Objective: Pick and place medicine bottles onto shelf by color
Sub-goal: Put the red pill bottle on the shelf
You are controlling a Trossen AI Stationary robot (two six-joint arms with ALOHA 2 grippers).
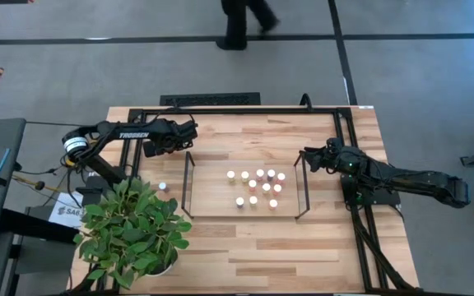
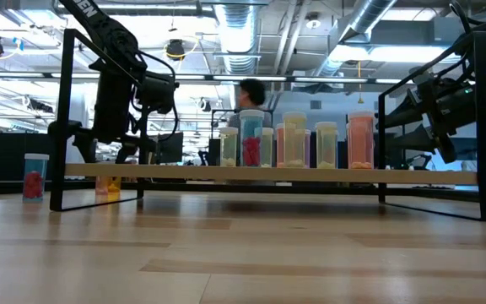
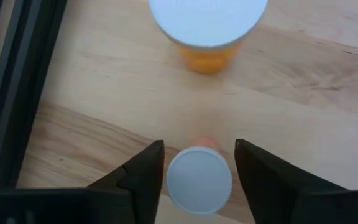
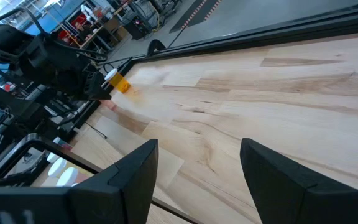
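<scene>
Small bottle (image 3: 199,180) upright, cap up, betw. left gripper (image 3: 199,171) jaws, not clamped; right gripper (image 4: 194,165) jaws apart.

The left arm (image 1: 130,134) is showing the white word "TROSSEN" along its dark upper link in the high view. A white sheet (image 1: 67,214) lying by the surface's left edge, partly under the plant's leaves, is carrying dark letters that seem to begin "SA", with the rest hidden. No writing is showing legibly on the bottles or their caps.
</scene>
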